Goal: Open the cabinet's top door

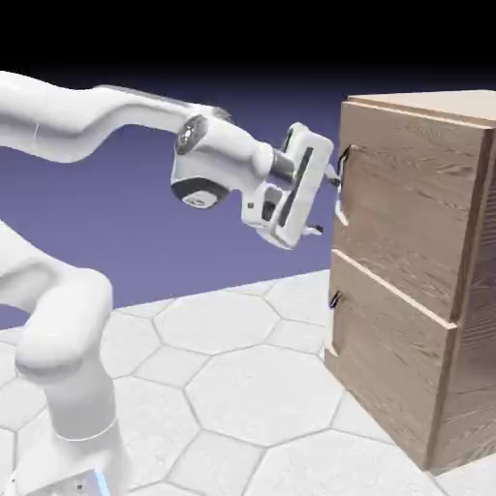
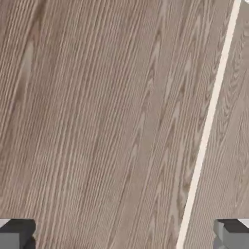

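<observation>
The light wood cabinet (image 1: pixel 465 291) stands at the exterior view's right. Its top door (image 1: pixel 407 208) lies flush with the front, and a small dark handle (image 1: pixel 345 155) sits near the door's upper left edge. My gripper (image 1: pixel 329 205) is open, its fingers spread one above the other just short of the door's left edge. The upper finger is level with the upper part of the handle. In the hand view wood grain (image 2: pixel 97 121) fills the picture, crossed by a pale seam (image 2: pixel 209 121). Both grey fingertips (image 2: pixel 17 234) show far apart at the bottom, nothing between them. The handle is out of that view.
The lower panel (image 1: pixel 387 373) carries its own dark handle (image 1: pixel 335 298), below my hand. The white arm reaches in from the exterior view's left over a table of pale hexagonal tiles (image 1: pixel 232 387).
</observation>
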Robot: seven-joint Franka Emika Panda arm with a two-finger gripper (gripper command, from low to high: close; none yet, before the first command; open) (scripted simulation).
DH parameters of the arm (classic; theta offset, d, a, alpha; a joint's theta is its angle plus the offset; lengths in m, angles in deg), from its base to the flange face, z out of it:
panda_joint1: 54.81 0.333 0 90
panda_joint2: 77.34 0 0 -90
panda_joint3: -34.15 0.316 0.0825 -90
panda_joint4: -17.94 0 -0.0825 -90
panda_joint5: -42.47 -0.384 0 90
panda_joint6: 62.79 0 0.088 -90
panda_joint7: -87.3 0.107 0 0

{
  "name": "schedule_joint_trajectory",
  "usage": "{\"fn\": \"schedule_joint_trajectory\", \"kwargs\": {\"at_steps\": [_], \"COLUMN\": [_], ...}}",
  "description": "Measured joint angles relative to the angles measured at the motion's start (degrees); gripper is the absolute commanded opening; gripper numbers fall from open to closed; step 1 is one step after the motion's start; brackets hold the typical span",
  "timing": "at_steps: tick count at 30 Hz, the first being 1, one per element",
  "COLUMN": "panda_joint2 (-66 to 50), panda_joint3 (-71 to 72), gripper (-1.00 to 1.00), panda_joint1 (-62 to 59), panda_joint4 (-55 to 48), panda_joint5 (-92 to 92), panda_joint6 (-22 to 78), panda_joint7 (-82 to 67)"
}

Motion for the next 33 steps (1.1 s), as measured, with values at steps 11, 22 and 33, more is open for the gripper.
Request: {"fn": "schedule_joint_trajectory", "kwargs": {"at_steps": [11, 22, 33], "panda_joint2": [4.37, 8.74, 13.1], "panda_joint3": [9.79, 19.59, 29.38], "gripper": [0.0, 0.0, 0.0], "panda_joint1": [-8.67, -17.34, -26.01], "panda_joint4": [-2.8, -5.6, -8.4], "panda_joint5": [-27.41, -54.83, -82.24], "panda_joint6": [2.32, 4.64, 6.97], "panda_joint7": [10.77, 21.54, 32.31]}}
